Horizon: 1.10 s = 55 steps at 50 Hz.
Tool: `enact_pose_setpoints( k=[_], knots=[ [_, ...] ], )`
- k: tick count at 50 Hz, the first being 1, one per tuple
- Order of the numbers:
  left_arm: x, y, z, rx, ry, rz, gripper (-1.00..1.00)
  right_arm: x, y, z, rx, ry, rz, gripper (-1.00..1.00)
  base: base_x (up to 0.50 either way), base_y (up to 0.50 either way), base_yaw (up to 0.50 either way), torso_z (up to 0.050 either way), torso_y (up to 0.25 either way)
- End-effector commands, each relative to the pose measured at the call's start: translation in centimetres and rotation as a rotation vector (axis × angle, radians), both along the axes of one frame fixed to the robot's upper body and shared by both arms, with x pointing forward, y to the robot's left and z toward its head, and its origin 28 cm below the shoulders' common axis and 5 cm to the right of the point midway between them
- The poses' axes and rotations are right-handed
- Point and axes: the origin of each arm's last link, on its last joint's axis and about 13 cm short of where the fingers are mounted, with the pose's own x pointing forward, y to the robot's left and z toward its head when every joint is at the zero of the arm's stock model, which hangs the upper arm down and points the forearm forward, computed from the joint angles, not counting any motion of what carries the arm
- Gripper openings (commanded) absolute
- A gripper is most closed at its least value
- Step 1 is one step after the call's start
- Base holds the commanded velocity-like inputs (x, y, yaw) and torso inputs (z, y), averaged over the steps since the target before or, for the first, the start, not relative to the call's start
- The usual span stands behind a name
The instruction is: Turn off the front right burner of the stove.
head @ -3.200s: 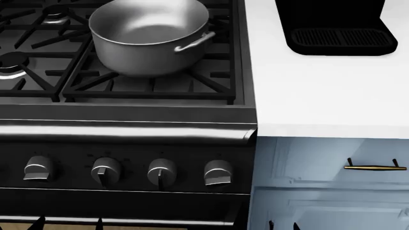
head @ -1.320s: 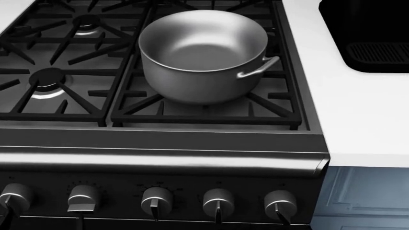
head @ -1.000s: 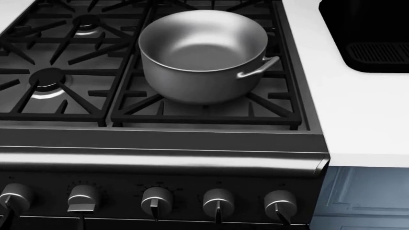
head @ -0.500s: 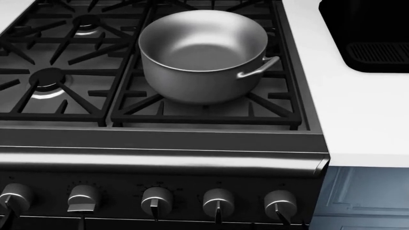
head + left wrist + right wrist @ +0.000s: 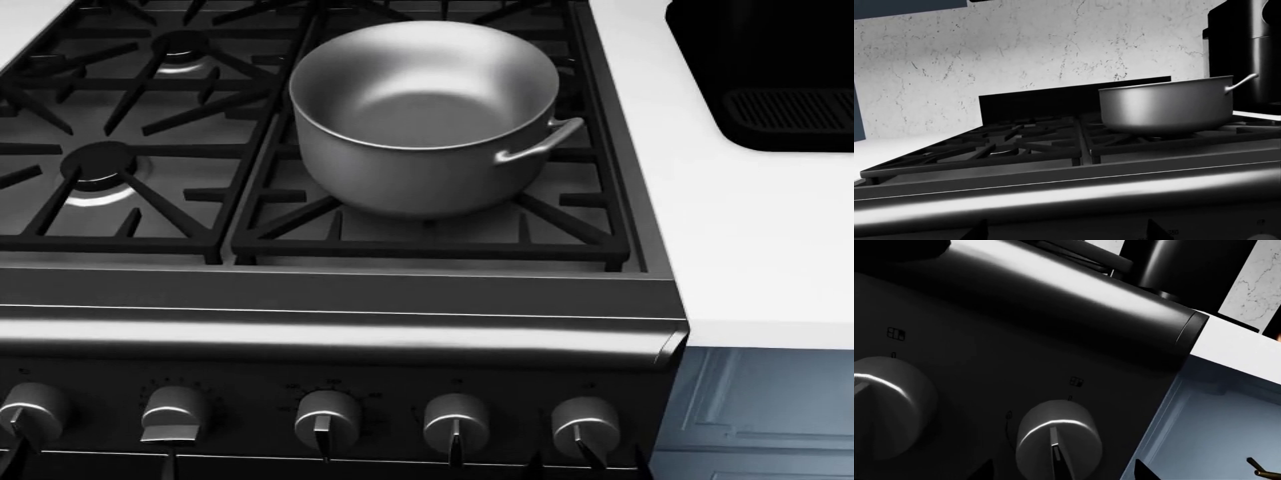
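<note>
The stove (image 5: 334, 340) fills the head view. Its front right burner (image 5: 427, 235) is a black grate with a steel pot (image 5: 424, 115) on it; the burner head is hidden. A row of silvery knobs runs below the rail, the rightmost knob (image 5: 585, 424) at the end. In the right wrist view my right gripper (image 5: 1062, 471) is open, its dark fingertips (image 5: 981, 471) on either side of that knob (image 5: 1054, 440), not touching. My left gripper (image 5: 1066, 232) is open and empty, low before the stove's rail (image 5: 1054, 195), with the pot (image 5: 1164, 107) beyond.
A white counter (image 5: 761, 250) lies right of the stove with a black coffee machine (image 5: 774, 80) on it. Blue cabinet fronts (image 5: 1207, 425) with a brass handle (image 5: 1261, 471) sit below it. Left burners show round black caps (image 5: 100, 160).
Since 3 s ago the head view has shifted, so the stove sits larger and further right. In the last second only a dark fingertip sliver has crept in beside the rightmost knob.
</note>
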Motion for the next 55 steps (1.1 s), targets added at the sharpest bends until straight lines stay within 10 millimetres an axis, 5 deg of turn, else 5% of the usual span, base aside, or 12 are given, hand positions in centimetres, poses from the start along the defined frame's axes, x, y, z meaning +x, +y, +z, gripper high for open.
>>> enact_pose_setpoints(
  k=[1,54,55],
  knots=[
    [0.0,0.0,0.0,0.002,-0.003,-0.002,1.0,0.7,-0.1,-0.1,-0.002,0.005,-0.007,1.0,0.0,0.0,0.0,0.0,0.0],
    [0.0,0.0,0.0,0.001,-0.008,-0.007,1.0,2.4,0.2,-0.3,-0.009,0.014,-0.006,1.0,0.0,0.0,0.0,0.0,0.0],
    [0.0,0.0,0.0,0.0,-0.009,-0.007,1.0,2.3,0.2,-0.3,-0.007,0.012,-0.004,-1.0,0.0,0.0,0.0,0.0,0.0]
  ],
)
